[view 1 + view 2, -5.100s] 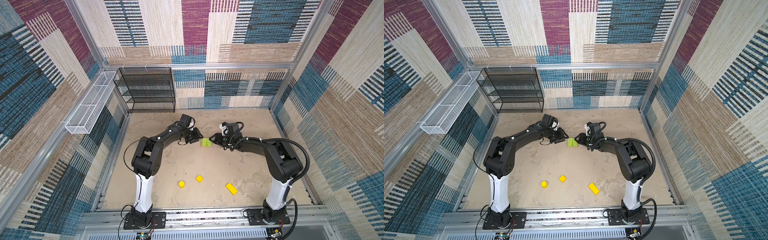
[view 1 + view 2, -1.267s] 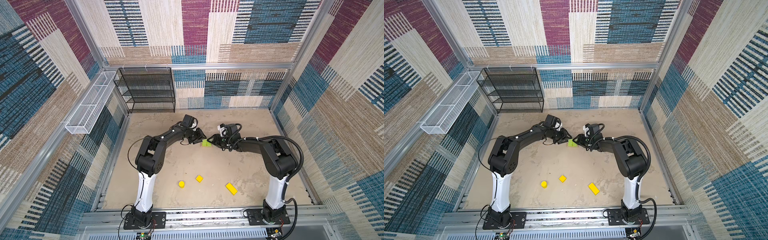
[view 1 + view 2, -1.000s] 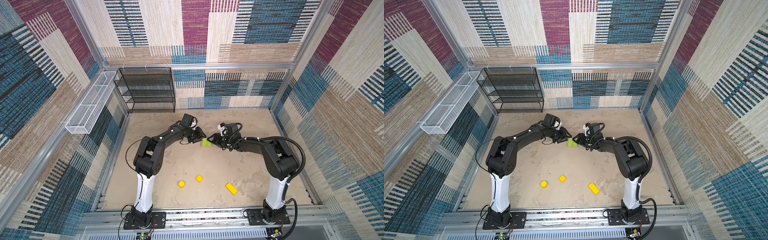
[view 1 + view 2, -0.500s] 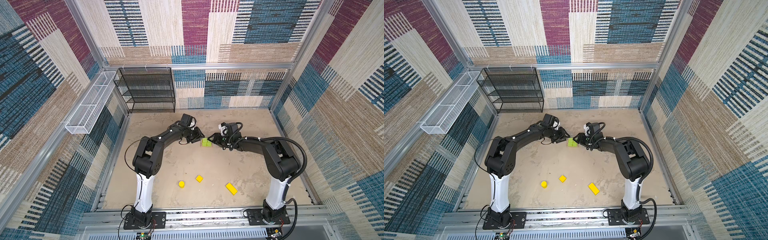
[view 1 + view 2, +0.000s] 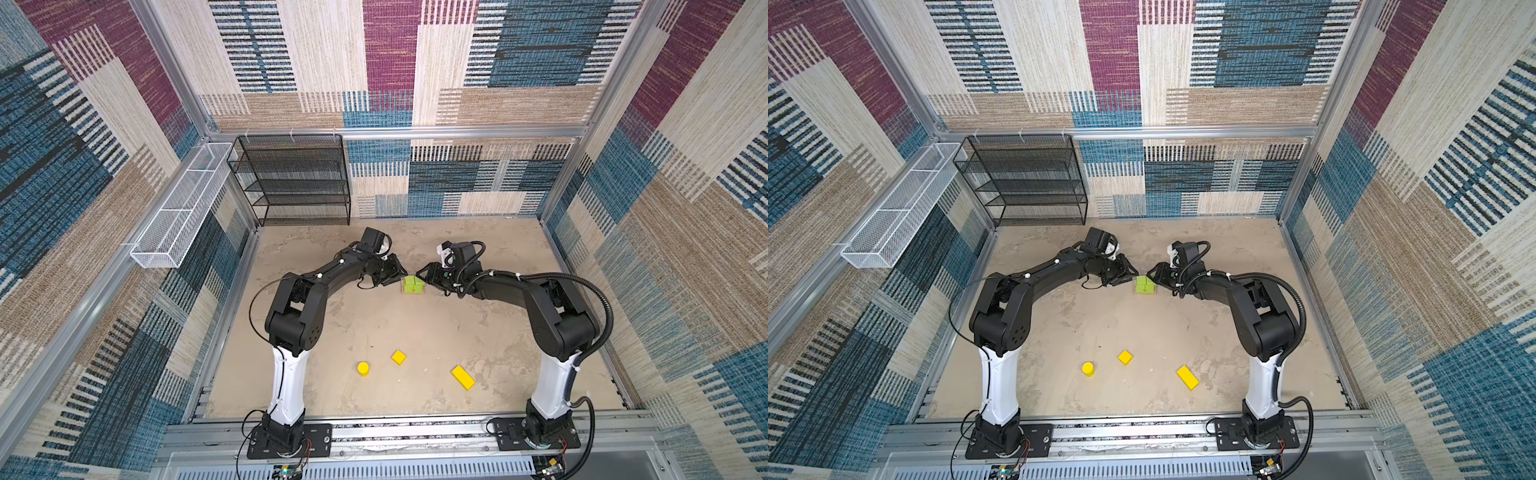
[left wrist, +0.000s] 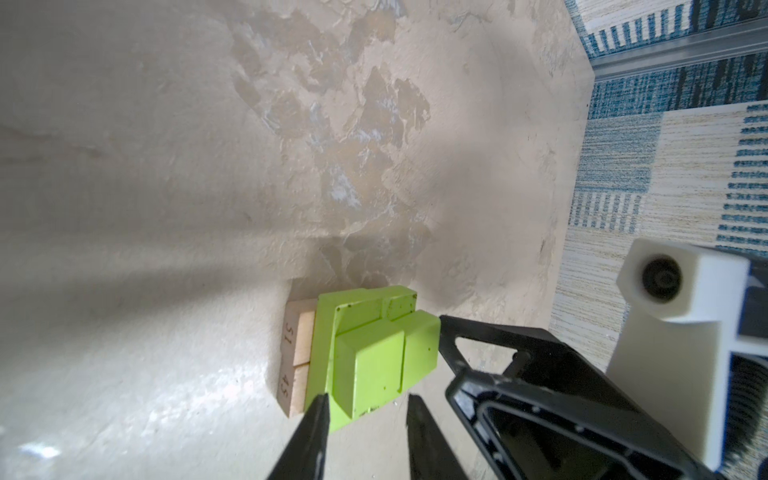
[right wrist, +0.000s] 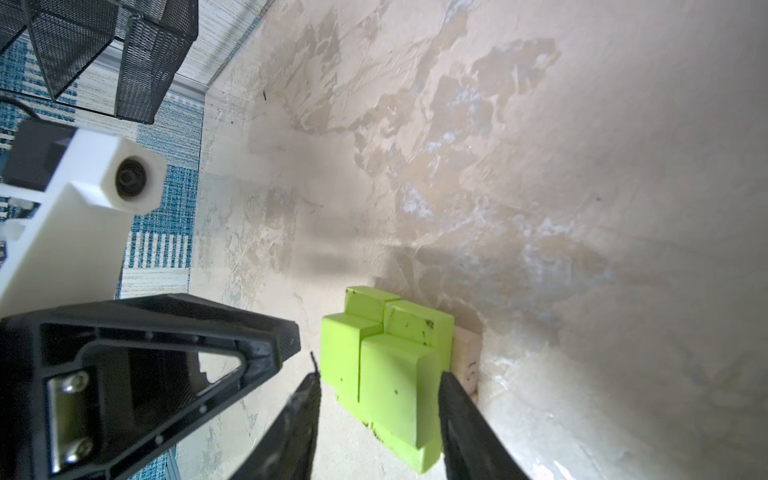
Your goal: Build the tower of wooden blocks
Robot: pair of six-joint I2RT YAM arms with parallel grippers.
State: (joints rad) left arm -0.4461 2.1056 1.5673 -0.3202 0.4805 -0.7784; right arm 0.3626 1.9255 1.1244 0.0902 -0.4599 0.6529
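1. One sandy table [image 5: 415,328] is seen filling the floor of both top views, walled in by patterned panels.
2. Back left, a black mesh shelf [image 5: 295,183] is hung on the far wall, and a white wire basket [image 5: 183,208] is hung on the side wall next to it.
3. Both arms are stretched inward, and the left gripper [image 5: 400,274] and right gripper [image 5: 420,276] are pointed at each other, with the tower [image 5: 412,284] caught between them in the far half of the table.
4. That tower is made up of two tan planks [image 6: 297,353] laid side by side at the bottom, with lime-green blocks [image 6: 370,365] stacked on top.
5. On the left tool, the jaws are held narrowly apart at the stack's edge; nothing is pinched.
6. On the right tool, the jaws are spread wider, and the upper green layer is straddled; contact cannot be told.
7. Near the front, well apart from the stack, a yellow bar [image 5: 463,377], a yellow cube [image 5: 398,357] and a yellow cylinder [image 5: 363,368] are left lying loose.
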